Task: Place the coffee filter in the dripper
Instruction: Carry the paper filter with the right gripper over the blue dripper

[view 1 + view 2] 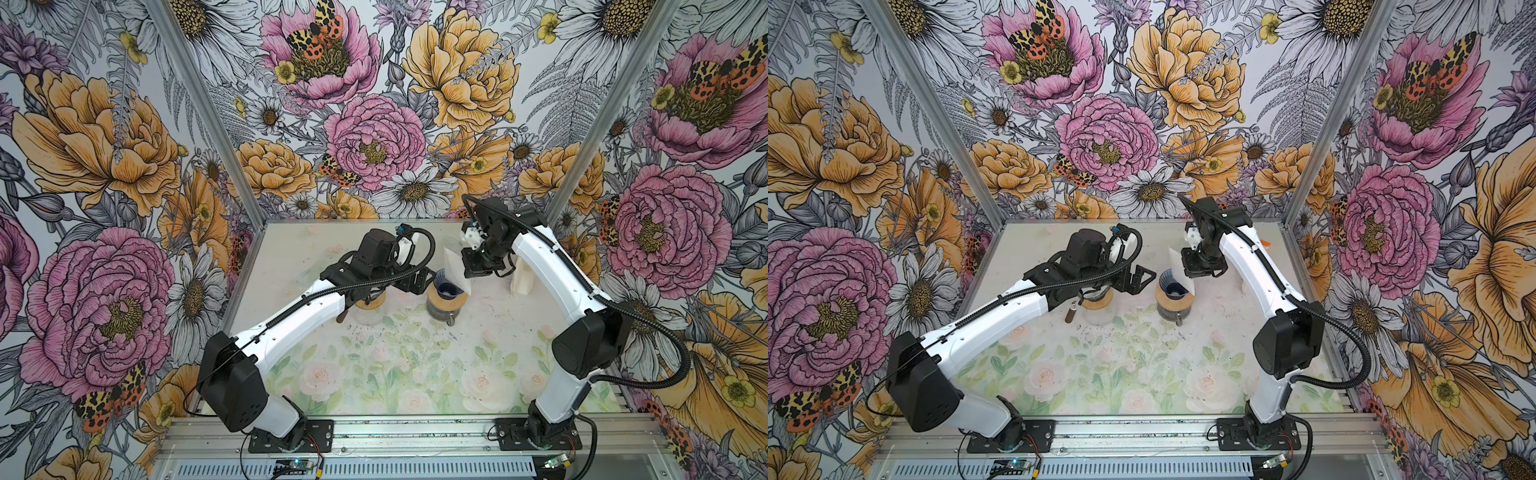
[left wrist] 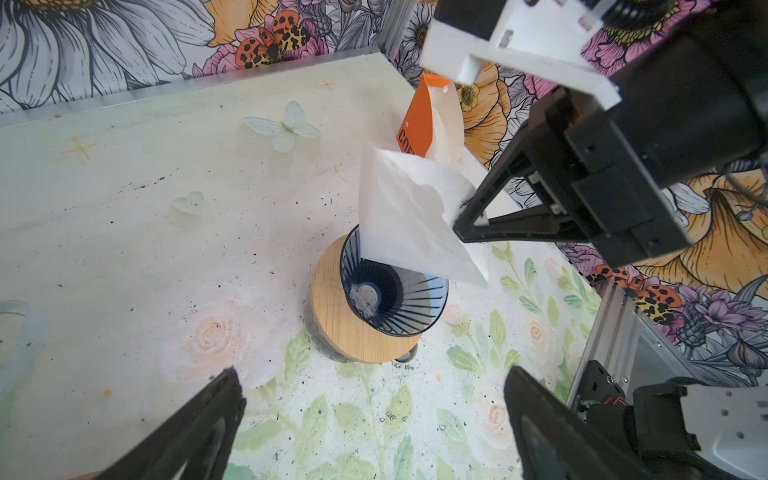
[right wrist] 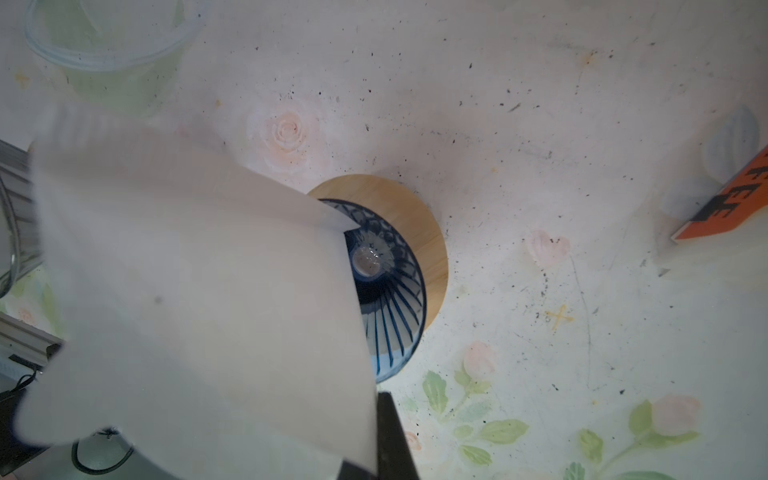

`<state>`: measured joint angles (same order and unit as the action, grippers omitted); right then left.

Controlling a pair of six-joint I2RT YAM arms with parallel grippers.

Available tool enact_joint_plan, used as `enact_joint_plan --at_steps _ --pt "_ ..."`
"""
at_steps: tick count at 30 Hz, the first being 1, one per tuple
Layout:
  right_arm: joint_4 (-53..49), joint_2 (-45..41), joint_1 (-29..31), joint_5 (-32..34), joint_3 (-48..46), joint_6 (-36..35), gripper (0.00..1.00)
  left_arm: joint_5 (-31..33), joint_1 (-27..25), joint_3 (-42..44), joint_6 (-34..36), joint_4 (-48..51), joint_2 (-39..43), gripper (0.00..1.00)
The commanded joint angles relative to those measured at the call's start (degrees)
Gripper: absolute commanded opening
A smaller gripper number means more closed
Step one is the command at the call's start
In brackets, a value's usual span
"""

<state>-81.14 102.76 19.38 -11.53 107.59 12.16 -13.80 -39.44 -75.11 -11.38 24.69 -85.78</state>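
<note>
Floral-walled booth, rose-print tabletop (image 1: 374, 365). Right gripper (image 2: 461, 226) is clamped on the coffee filter (image 2: 405, 216), whose btm edge is at the dripper (image 2: 409, 318) rim, far ctr. Left gripper (image 1: 1139, 279) is wide open, empty, just left. Step: insertion. Next: lower filter point-first into cone, then release.

- desk (image 1: 374, 374): pale floral print, strewn with dark specks (image 2: 390, 415); printed butterfly (image 2: 282, 129) and heart (image 2: 189, 203).
- walls (image 1: 374, 124): bold flower-and-moth pattern on three sides.
- orange-and-white package (image 2: 417, 120): upright, near the back corner.
- clear plastic cup (image 3: 104, 54): on the desk.
- wooden-lidded clear jar (image 1: 1105, 302): on the desk's left half.
</note>
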Motion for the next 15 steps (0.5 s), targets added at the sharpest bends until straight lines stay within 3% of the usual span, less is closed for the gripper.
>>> enact_joint_plan --at_steps 1,15 --pt "-0.56 2.20 1.23 2.03 2.94 1.17 0.00 -1.59 0.59 -2.66 0.49 0.03 -1.37 0.99" --pt "3.14 2.16 2.07 2.02 1.51 3.49 0.00 -2.77 0.61 -5.95 -2.98 0.05 -4.54 0.99"
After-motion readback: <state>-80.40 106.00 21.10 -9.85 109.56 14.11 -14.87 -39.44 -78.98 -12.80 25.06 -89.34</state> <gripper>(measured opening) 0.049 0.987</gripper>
